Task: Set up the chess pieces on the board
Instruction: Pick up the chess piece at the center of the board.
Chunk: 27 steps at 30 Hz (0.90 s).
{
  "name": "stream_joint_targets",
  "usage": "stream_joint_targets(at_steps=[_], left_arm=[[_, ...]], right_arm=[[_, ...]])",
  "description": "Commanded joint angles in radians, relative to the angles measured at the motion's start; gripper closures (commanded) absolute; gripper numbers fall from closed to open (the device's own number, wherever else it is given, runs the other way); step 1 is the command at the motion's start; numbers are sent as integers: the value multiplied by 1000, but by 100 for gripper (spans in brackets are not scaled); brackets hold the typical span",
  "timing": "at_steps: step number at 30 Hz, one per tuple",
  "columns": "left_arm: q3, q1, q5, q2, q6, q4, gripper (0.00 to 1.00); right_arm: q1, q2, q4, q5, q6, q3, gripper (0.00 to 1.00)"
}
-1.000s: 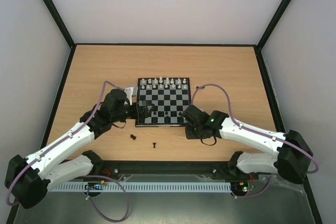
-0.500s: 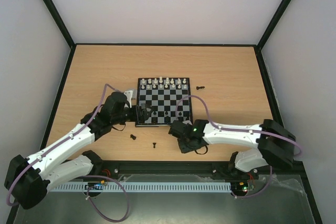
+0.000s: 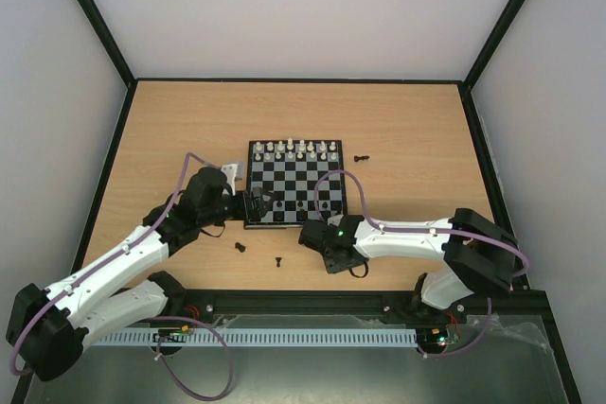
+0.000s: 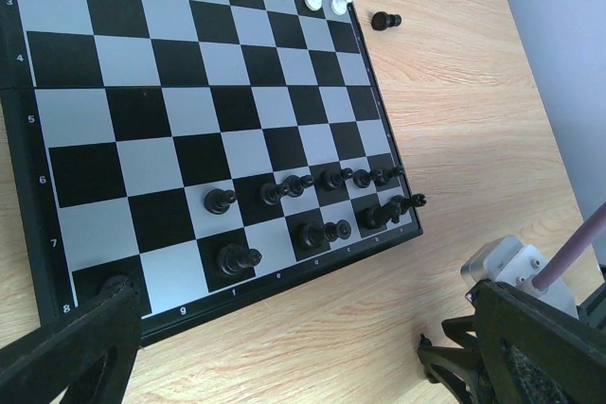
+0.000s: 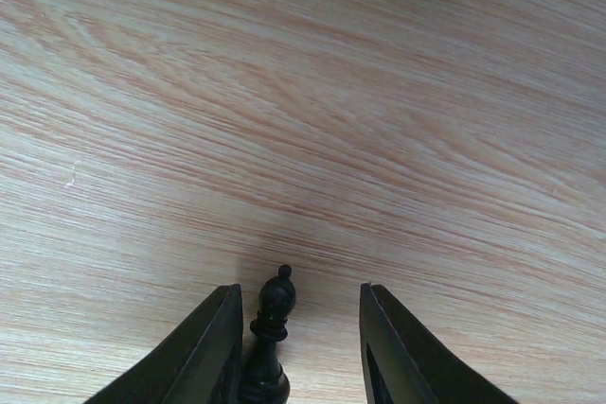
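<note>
Bishop sits between the right hand's fingers, over the worktop, off the board. It touches one finger only, so whether it is clamped I cannot tell. A loose hold could drop it. The left hand gapes wide.

you had the board centred on the table, the chess pieces lined along its far edge and near rows. one stray piece lay right of its far corner, two loose pieces before its near edge, another piece between the fingers of the right gripper.
</note>
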Motion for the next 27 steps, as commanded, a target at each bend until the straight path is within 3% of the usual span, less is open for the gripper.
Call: stream_joint_targets(at_steps=[1, 14, 19, 27], left_arm=[[-6, -2, -9, -6, 0, -12, 1], [-8, -2, -5, -4, -3, -8, 1], [-8, -2, -7, -12, -2, -14, 1], [-15, -2, -6, -7, -7, -8, 1]], right_arm=[[11, 10, -35, 3, 23, 19, 66], [9, 70, 3, -41, 38, 8, 75], [9, 81, 7, -58, 40, 7, 88], [9, 57, -11, -71, 57, -21, 85]])
